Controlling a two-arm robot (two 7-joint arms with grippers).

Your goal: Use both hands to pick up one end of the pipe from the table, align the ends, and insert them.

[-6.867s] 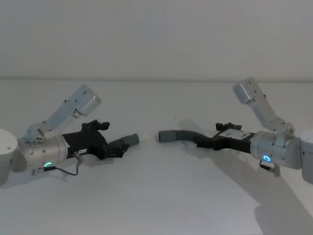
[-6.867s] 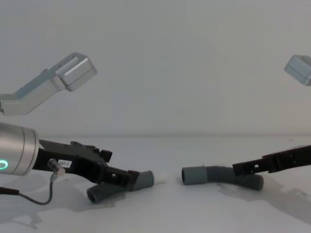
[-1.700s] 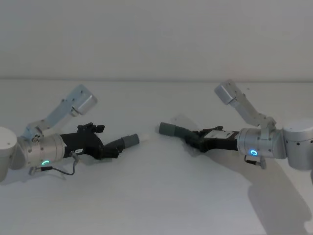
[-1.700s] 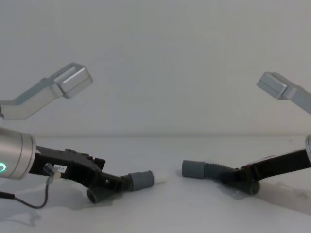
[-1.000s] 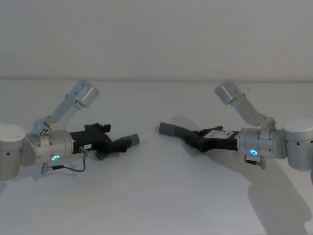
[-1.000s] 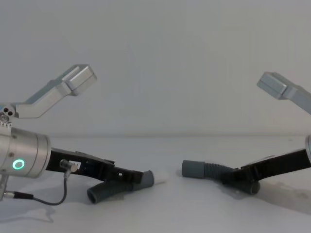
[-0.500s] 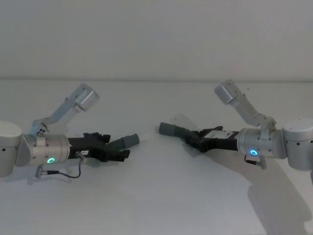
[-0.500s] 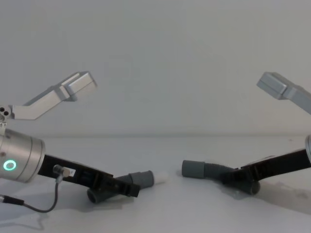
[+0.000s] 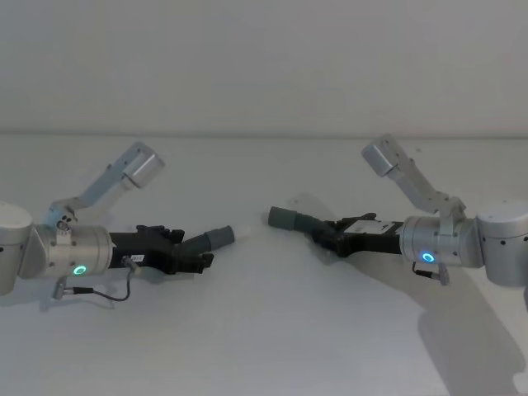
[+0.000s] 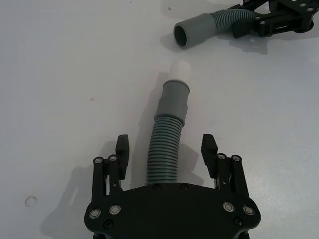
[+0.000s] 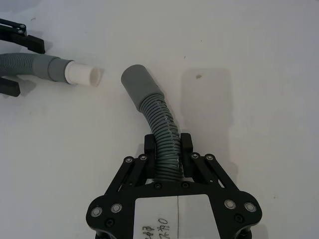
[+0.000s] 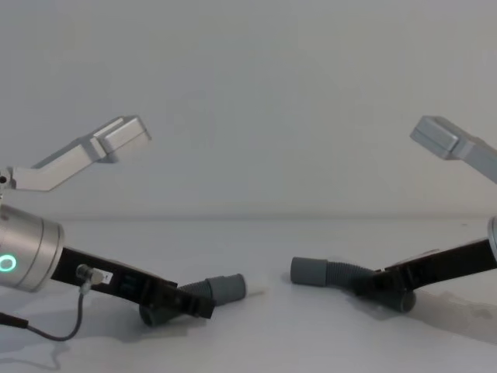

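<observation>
The right gripper (image 11: pixel 168 143) clenches the right hose (image 11: pixel 160 124), cuff (image 11: pixel 137 79) aimed leftward — the left gripper (image 10: pixel 165 147), fingers (image 10: pixel 122 147) spread, straddles the white-tipped hose (image 9: pixel 211 238) lying on the bench (image 9: pixel 264 330), seemingly poised to grasp it.

Plain matte white-grey table (image 9: pixel 264 355) spans the scene L to R, near to far. Its far edge meets a bare pale grey wall (image 9: pixel 264 58) in one straight horiz. line. Light is soft, diffuse, even. Faint shadow (image 9: pixel 466 330) on the tabletop, heaviest near right. Tabletop has a tiny dark speck (image 10: pixel 92 98) & a small ring mark (image 10: pixel 31 200).
</observation>
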